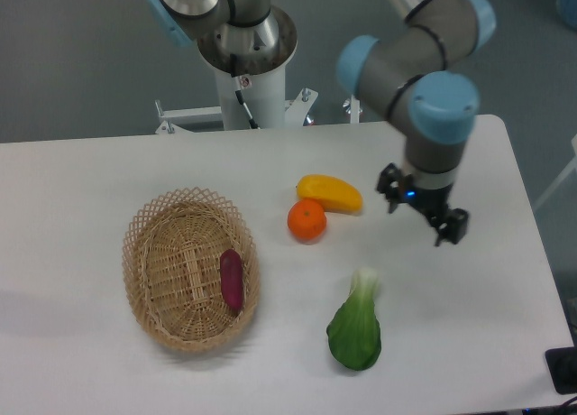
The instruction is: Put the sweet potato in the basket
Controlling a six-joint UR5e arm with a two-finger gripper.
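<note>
Camera view: sweet potato [232, 279] already lies inside wicker basket [158, 224], toward its right wall. Placing looks done; only retreat left, if that. Gripper [424, 212] hangs well right of basket, past orange [306, 220] & yellow fruit [331, 193], holding nothing; jaw gap can't tell. Bok choy [355, 327] sits right of basket too. White table [81, 180], grey floor [81, 63] behind.

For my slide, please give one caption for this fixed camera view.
Sweet potato lies inside the basket; the tool hangs empty beside the orange.
</note>
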